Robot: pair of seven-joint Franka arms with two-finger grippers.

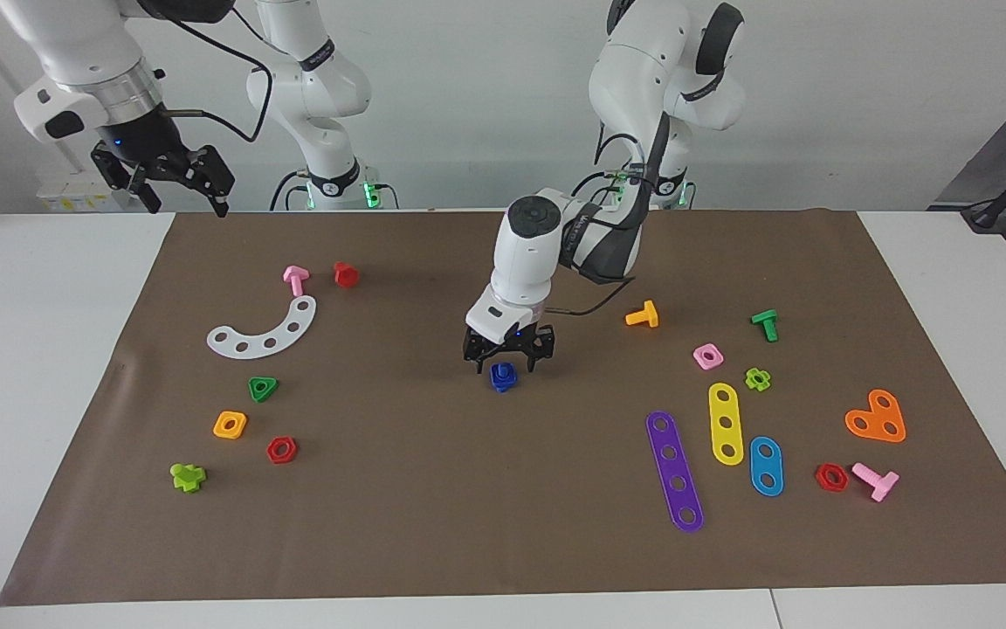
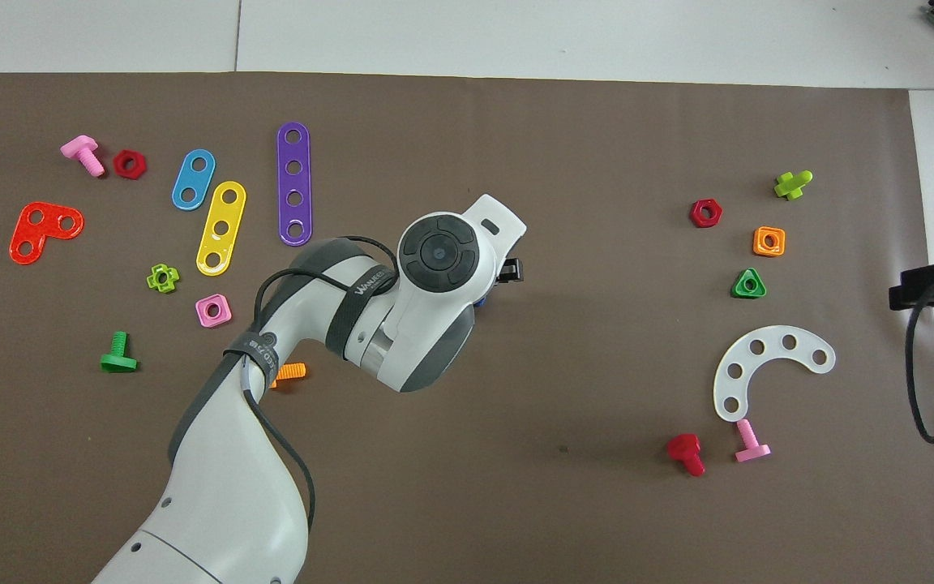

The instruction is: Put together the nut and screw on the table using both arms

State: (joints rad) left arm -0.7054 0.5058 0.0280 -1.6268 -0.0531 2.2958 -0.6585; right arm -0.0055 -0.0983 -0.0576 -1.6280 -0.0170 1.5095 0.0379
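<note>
A small dark-blue plastic piece [image 1: 503, 376] stands on the brown mat [image 1: 468, 507] near the middle of the table. I cannot tell nut from screw in it; no other dark-blue part shows. My left gripper [image 1: 509, 360] points down just above it, fingers open and spread to either side of its top. In the overhead view the left arm's wrist hides the piece except for a blue sliver [image 2: 480, 302]. My right gripper [image 1: 178, 182] is open and empty, raised above the middle of the mat's edge at the right arm's end; its black body shows at the overhead view's edge [image 2: 933, 284].
Toward the right arm's end lie a white curved strip [image 1: 265, 332], pink screw [image 1: 295, 279], red screw [image 1: 346, 274], green triangular nut [image 1: 263, 388] and orange square nut [image 1: 230, 425]. Toward the left arm's end lie an orange screw [image 1: 643, 315], pink square nut [image 1: 707, 355] and purple strip [image 1: 674, 470].
</note>
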